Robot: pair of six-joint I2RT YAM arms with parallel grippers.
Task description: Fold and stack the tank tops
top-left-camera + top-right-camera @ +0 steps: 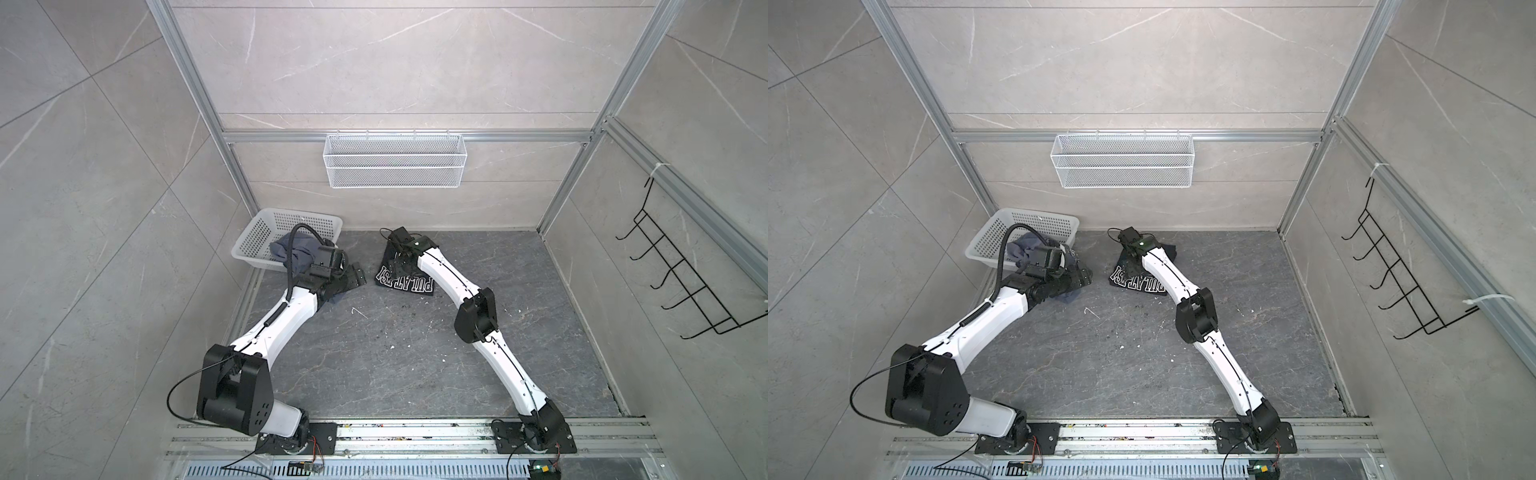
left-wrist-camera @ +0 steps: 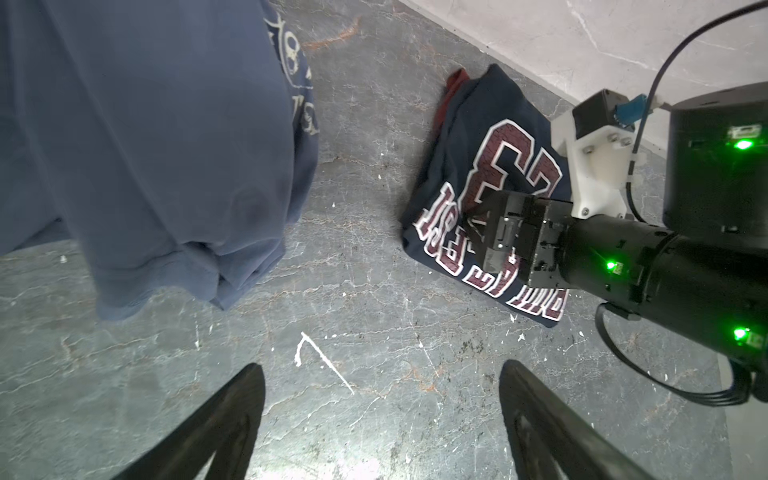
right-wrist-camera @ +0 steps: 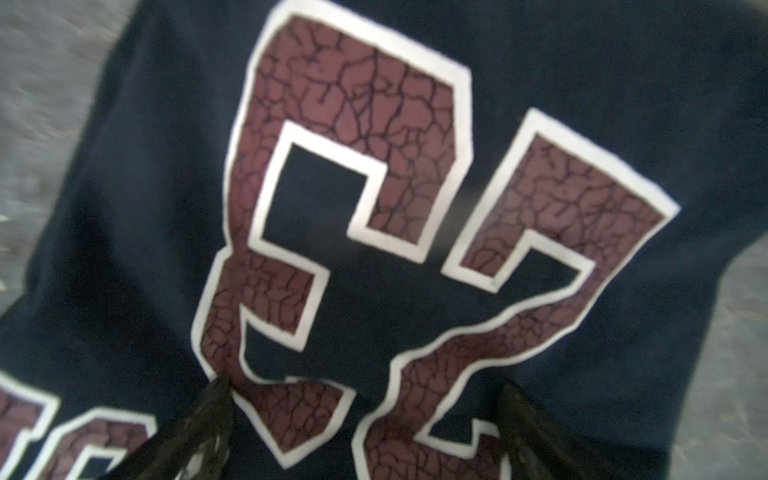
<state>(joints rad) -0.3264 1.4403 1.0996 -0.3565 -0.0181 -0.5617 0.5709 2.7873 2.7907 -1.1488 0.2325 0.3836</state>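
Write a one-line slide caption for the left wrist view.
Open left gripper over the table; blue-grey top bunched nearby; right gripper over folded navy top.

**One legible mark: the number 23**

You can read one thing for certain: the number 23 [image 3: 415,166]. It stands in large dark-red crackled digits edged in white on the navy tank top [image 3: 137,208], which lies on the floor apart from the basket [image 1: 254,239]. Both wrist views show it to you upside down. Just beside the digits, on the same top, runs a row of block letters [image 2: 440,216] in the same colours. It is upside down as well and partly hidden, so you cannot spell the word out. The blue-grey tank top [image 2: 145,145], partly in the basket, carries a white print [image 2: 296,70] at its edge, too faint and creased to read.
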